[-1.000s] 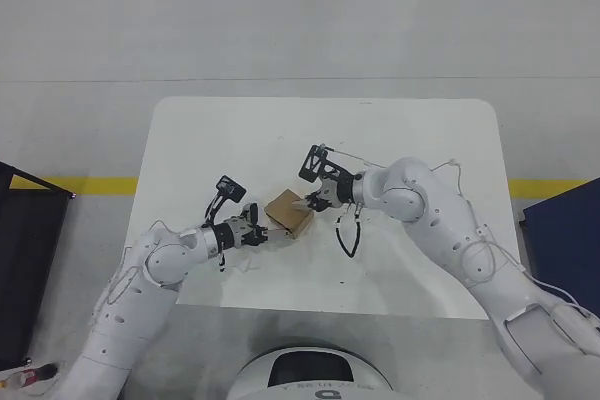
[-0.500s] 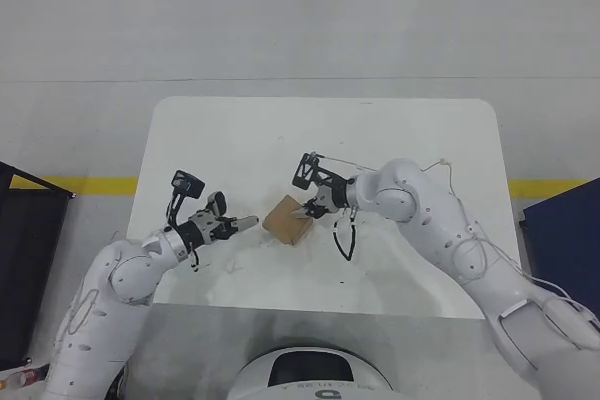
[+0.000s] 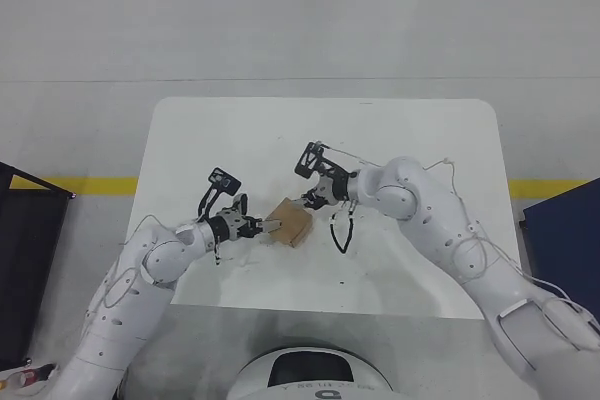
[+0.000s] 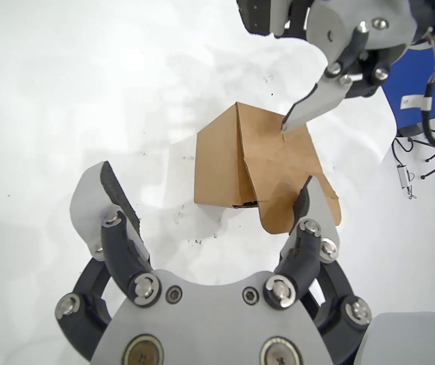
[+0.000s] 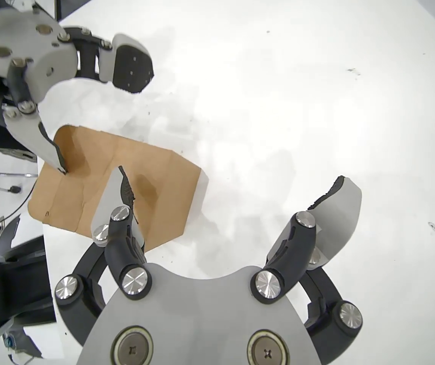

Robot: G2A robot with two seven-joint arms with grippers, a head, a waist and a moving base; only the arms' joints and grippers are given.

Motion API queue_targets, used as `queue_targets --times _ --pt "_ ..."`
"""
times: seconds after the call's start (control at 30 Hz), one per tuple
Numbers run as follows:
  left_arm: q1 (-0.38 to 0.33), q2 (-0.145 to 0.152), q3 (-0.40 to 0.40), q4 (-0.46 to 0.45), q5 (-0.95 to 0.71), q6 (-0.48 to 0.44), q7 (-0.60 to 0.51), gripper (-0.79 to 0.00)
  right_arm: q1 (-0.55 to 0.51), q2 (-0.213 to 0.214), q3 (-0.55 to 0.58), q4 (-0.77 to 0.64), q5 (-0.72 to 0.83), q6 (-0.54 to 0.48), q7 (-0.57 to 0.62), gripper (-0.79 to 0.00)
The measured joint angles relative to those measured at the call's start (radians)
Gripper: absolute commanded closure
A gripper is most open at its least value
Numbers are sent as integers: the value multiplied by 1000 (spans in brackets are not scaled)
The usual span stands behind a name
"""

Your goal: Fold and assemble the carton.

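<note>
A small brown carton [image 3: 291,222] lies partly folded on the white table [image 3: 420,150], one flap [image 4: 278,214] sticking out flat. My left gripper [image 3: 263,226] stands open at the carton's left side; in the left wrist view [image 4: 207,172] one fingertip [image 4: 307,191] rests over that flap, the other is off the carton. My right gripper [image 3: 307,198] is open at the carton's far right edge; in the right wrist view [image 5: 230,176] one finger [image 5: 116,188] lies over the carton [image 5: 156,188]. Its thin fingertip [image 4: 297,115] touches the carton's top panel.
A black cable loop [image 3: 338,238] hangs from the right arm beside the carton. A black rack [image 3: 0,250] stands off the table's left side, and a blue object [image 3: 580,230] off its right. Bare table surface surrounds the carton.
The left gripper drew back to the left from the carton, then came back to its left side. The right gripper stayed at the carton, shifting slightly.
</note>
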Motion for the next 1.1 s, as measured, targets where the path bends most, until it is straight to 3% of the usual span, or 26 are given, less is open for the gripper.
queue_targets --times 0.3,0.5,0.73,0.87,1.1 --pt "-13 -13 23 38 -60 72 111 -785 -126 38 155 -94 9 -33 -242 -785" --pt "-10 -24 31 41 -137 86 239 -785 -137 41 166 -100 12 -42 -252 -785" --pt "18 -18 -29 3 -213 35 284 -785 -150 42 151 -125 -25 -67 -232 -785" --pt "63 -3 -88 -24 -196 -23 252 -785 -168 46 148 -147 -78 -87 -217 -785" --pt "160 41 -185 -69 -109 -278 17 -785 -204 54 194 -161 -74 -90 -269 -785"
